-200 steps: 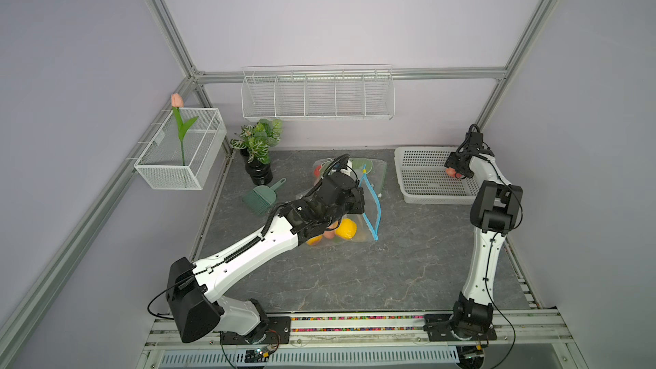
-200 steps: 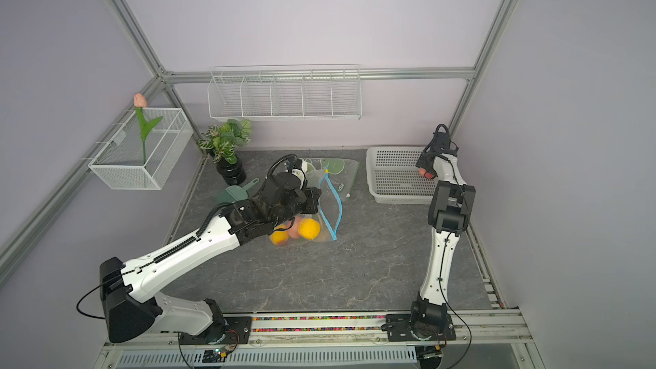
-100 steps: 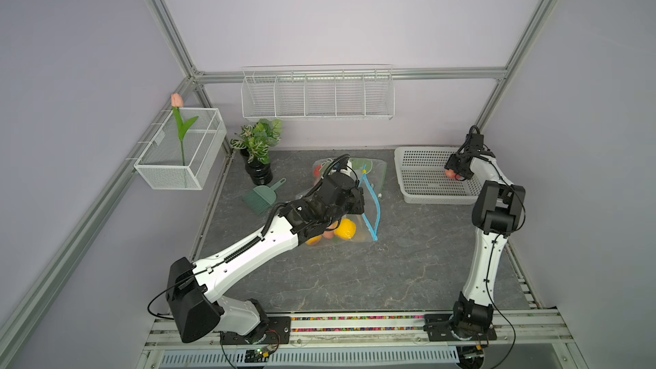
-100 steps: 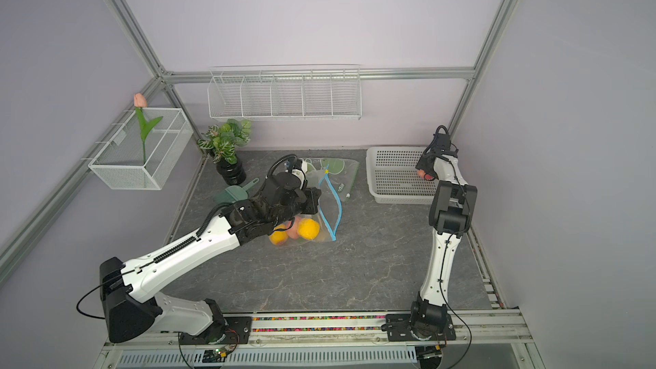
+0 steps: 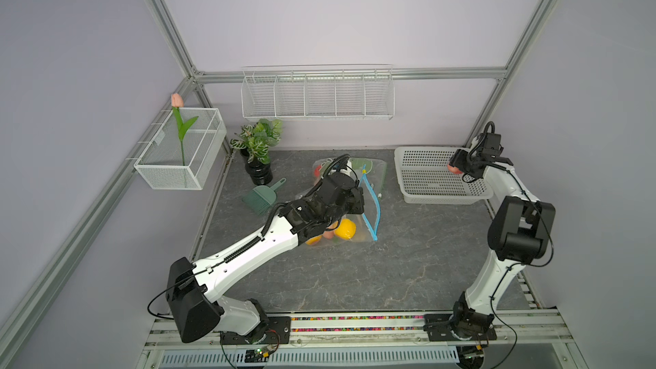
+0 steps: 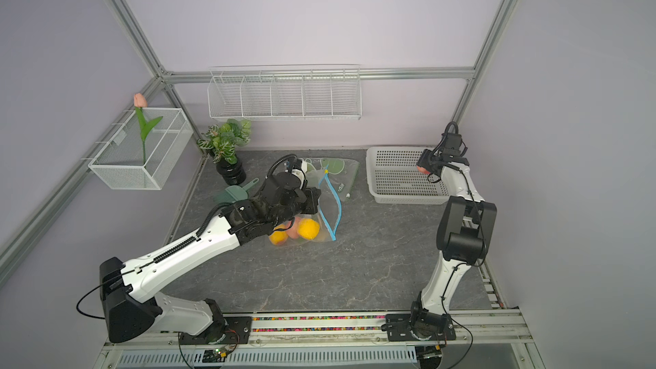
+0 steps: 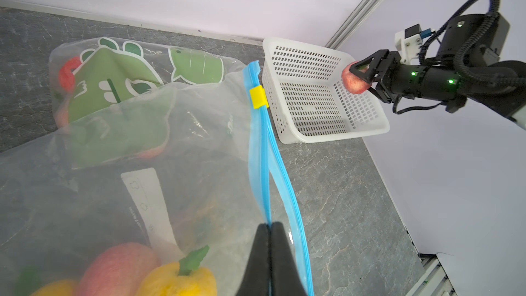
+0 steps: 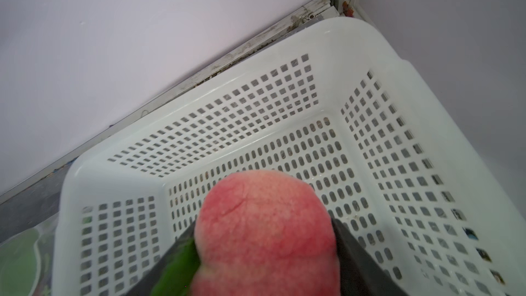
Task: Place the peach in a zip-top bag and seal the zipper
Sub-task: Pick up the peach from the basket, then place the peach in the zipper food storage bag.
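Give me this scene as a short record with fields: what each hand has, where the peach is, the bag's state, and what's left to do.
left hand: shut, pinching the blue zipper edge of the zip-top bag
right hand: closed on the peach, held over the white basket
bag mouth: open, with the yellow slider near the strip's far end
bag contents: a yellow pepper, a pink fruit and a yellow-orange fruit
remaining: peach into the bag, then seal

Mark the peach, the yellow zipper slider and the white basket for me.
peach (image 8: 267, 232), right wrist view, middle of its red skin.
yellow zipper slider (image 7: 258, 97), left wrist view, centre of the clip.
white basket (image 8: 350, 34), right wrist view, bare corner rim.
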